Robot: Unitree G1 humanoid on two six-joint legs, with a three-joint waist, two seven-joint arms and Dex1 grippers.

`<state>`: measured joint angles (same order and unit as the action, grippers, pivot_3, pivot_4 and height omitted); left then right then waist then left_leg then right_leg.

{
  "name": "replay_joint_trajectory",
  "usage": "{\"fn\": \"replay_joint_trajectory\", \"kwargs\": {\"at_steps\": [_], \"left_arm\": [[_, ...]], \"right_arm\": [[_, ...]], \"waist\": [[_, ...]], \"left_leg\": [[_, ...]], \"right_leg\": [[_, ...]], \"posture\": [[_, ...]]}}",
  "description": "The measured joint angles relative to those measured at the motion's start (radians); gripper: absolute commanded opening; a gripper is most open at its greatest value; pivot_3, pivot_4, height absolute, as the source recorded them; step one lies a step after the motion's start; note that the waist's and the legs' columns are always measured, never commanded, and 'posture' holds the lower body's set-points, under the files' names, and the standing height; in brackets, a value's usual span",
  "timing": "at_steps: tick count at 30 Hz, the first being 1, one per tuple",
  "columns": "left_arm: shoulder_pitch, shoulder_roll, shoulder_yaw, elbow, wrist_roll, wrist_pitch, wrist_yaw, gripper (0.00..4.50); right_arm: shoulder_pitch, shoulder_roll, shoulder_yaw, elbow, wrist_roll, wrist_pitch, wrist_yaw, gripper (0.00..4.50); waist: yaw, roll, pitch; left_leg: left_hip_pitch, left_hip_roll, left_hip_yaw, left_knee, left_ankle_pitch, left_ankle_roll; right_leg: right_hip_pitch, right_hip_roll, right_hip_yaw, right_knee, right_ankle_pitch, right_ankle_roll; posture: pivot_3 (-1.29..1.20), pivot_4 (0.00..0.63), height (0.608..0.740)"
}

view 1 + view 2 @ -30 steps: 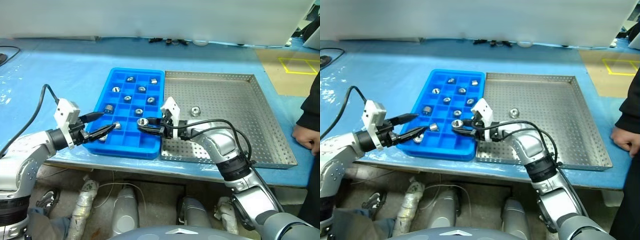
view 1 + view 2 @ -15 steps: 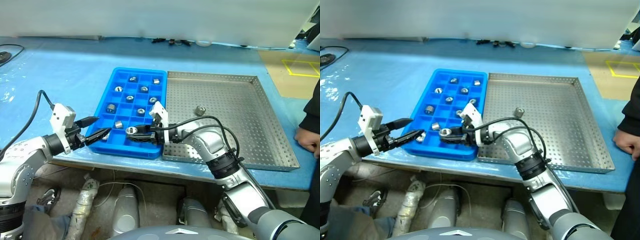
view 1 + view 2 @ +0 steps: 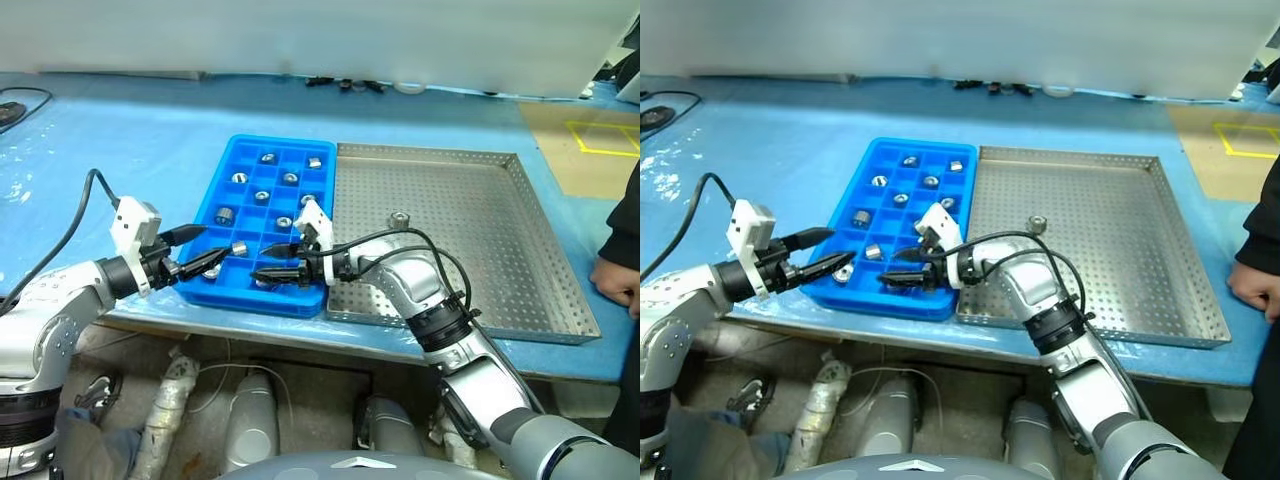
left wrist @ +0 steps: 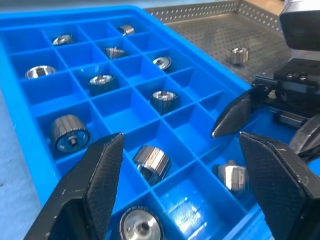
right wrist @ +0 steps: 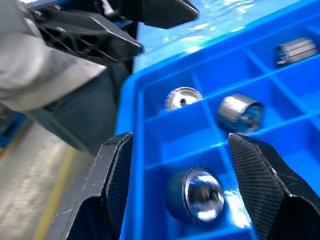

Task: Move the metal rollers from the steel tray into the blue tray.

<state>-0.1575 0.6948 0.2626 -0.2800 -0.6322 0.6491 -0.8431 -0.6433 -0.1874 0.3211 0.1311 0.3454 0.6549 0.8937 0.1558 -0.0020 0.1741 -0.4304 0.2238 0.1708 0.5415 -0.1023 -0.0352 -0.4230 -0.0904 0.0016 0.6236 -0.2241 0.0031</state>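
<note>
The table, under a blue cover, carries the steel tray and, touching its left rim, the narrower blue tray. On the perforated steel floor one roller remains, alone toward the far left part of the tray, well apart from both pincers; whether it stands on end or lies on its side is too small to tell. That last roller lies to the right of the right pincer and farther back, on the same side as the right arm, so I judge that arm the better placed to fetch it.

The blue tray holds the other metal rollers, one to a compartment, over most of its rows. The right pincer hangs spread over the near row, a released roller lying between its jaws. The left pincer hovers spread and empty at the tray's near left edge.
</note>
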Motion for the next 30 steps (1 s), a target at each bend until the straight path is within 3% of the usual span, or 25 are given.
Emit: {"fn": "replay_joint_trajectory", "kwargs": {"at_steps": [5, 11, 16, 23, 28, 30], "left_arm": [[-0.168, -0.094, -0.115, 0.098, 0.022, -0.028, -0.008, 3.83], [-0.372, -0.212, -0.256, 0.304, 0.094, -0.110, -0.067, 3.83], [-0.460, -0.251, -0.299, 0.414, 0.129, -0.166, -0.125, 3.83], [-0.485, -0.254, -0.305, 0.479, 0.151, -0.195, -0.176, 3.83], [-0.484, -0.250, -0.305, 0.478, 0.157, -0.196, -0.185, 3.83], [-0.480, -0.243, -0.303, 0.473, 0.158, -0.195, -0.185, 3.83]], "right_arm": [[0.019, -0.100, -0.137, -0.108, 0.020, 0.004, -0.041, 3.18], [0.088, -0.152, -0.319, -0.170, 0.011, -0.021, -0.204, 3.18], [0.119, -0.120, -0.341, -0.155, -0.019, -0.067, -0.302, 3.18], [0.107, -0.064, -0.299, 0.024, -0.141, -0.209, -0.410, 3.18], [0.063, -0.053, -0.299, 0.177, -0.202, -0.306, -0.466, 4.37], [0.046, -0.053, -0.300, 0.218, -0.225, -0.337, -0.497, 4.44]], "waist": [[-0.005, 0.000, 0.000], [-0.039, -0.002, -0.001], [-0.089, -0.002, -0.001], [-0.095, -0.002, -0.001], [-0.089, -0.002, -0.001], [-0.088, -0.002, -0.001]], "left_leg": [[0.000, 0.000, 0.000, 0.003, 0.003, -0.004], [0.002, 0.000, 0.001, 0.003, 0.005, -0.006], [0.002, 0.000, 0.001, 0.003, 0.004, -0.006], [0.001, 0.000, 0.003, 0.004, 0.003, -0.004], [0.001, 0.000, 0.003, 0.005, 0.003, -0.003], [0.001, 0.000, 0.003, 0.005, 0.003, -0.003]], "right_leg": [[0.001, 0.000, 0.001, 0.001, 0.001, 0.001], [0.001, 0.001, 0.001, 0.001, 0.002, 0.000], [0.000, 0.002, 0.001, 0.000, 0.002, 0.000], [0.000, 0.001, 0.001, 0.000, 0.002, 0.000], [0.001, 0.001, 0.001, 0.000, 0.002, 0.000], [0.001, 0.001, 0.001, 0.000, 0.002, -0.001]], "posture": [[-0.02, 0.150, 0.740], [-0.11, 0.150, 0.740], [-0.15, 0.150, 0.740], [-0.14, 0.150, 0.740], [-0.12, 0.150, 0.740], [-0.12, 0.150, 0.740]]}}
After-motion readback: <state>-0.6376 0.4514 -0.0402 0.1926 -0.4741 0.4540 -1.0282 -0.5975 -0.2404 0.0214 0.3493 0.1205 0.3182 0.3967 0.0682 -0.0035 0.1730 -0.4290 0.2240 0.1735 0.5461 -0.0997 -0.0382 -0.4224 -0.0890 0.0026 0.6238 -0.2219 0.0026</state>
